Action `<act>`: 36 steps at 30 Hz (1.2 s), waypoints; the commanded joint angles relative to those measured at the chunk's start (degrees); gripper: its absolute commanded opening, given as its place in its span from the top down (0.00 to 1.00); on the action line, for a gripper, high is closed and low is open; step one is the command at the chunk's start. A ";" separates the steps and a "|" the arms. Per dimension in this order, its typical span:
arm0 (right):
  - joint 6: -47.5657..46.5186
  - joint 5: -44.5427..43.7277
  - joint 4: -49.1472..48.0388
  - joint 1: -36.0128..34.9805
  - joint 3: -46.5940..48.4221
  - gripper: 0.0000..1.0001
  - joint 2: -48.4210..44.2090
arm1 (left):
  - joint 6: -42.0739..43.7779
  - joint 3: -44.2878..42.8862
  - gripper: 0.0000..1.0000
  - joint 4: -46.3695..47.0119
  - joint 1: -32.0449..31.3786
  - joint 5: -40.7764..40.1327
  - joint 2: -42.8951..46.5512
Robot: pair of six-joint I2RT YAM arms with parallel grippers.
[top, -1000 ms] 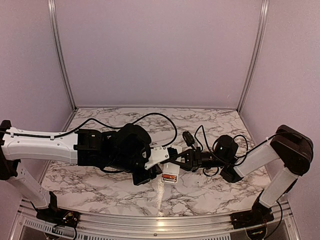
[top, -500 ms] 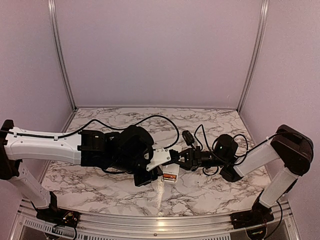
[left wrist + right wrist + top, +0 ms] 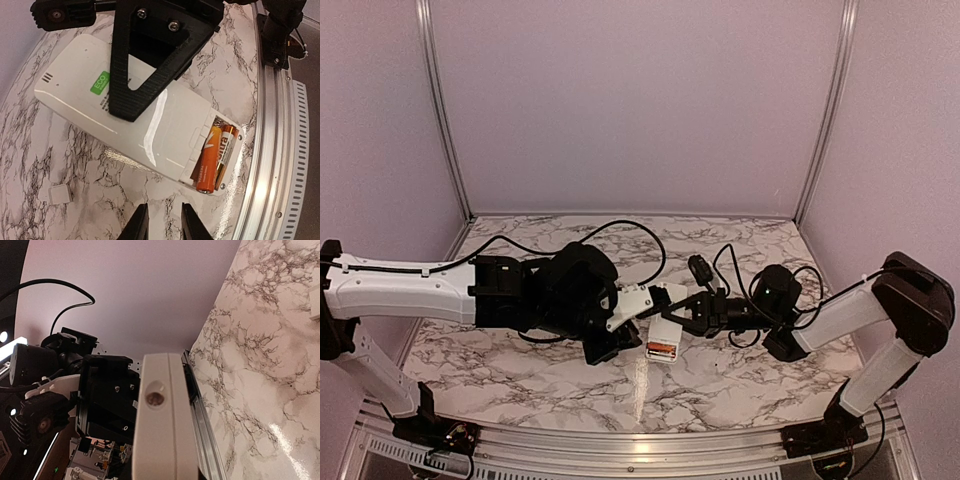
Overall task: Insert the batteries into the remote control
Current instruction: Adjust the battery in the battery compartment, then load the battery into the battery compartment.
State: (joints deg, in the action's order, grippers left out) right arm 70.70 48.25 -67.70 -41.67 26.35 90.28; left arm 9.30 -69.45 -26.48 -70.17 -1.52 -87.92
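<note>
The white remote control (image 3: 125,107) is held back side up, with a green sticker on it, well above the marble table. My right gripper (image 3: 678,318) is shut on it, and one black finger (image 3: 150,60) lies across its back. The compartment at its end is open, and the two batteries lie in it side by side, one orange (image 3: 209,160) and one copper-gold (image 3: 226,152). They also show in the top view (image 3: 662,350). My left gripper (image 3: 162,225) is open and empty, its tips just short of the remote's battery end. In the right wrist view the remote (image 3: 165,415) shows end-on.
A small white square piece (image 3: 59,194) lies on the marble table (image 3: 720,380) beside the remote. The metal rail (image 3: 265,150) of the table's near edge runs close to the battery end. Black cables (image 3: 630,235) loop over both arms at the middle.
The right gripper has lifted the remote slightly and carried it a little away from the near edge. The left arm has drawn back a little to the left.
</note>
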 commanded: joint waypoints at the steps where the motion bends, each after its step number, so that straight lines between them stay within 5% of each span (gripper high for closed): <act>1: -2.45 -2.15 2.77 1.25 1.65 1.00 -3.40 | -4.54 3.82 0.71 5.92 1.78 -0.72 5.91; 13: -4.79 -12.07 11.48 1.28 1.37 1.00 -7.23 | -20.50 7.54 0.62 17.48 2.50 1.10 6.94; 22: -3.08 -12.55 10.81 1.24 1.51 1.00 -6.67 | -28.94 -1.03 0.69 10.05 2.58 2.43 -1.14; 36: -2.89 -13.81 14.34 1.24 1.58 1.00 -7.72 | -33.12 -3.64 0.75 4.28 2.96 0.71 -2.16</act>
State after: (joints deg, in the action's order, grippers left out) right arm 67.48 35.40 -54.43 -40.75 26.44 83.77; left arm -21.89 -70.89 -19.00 -67.53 -0.43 -89.27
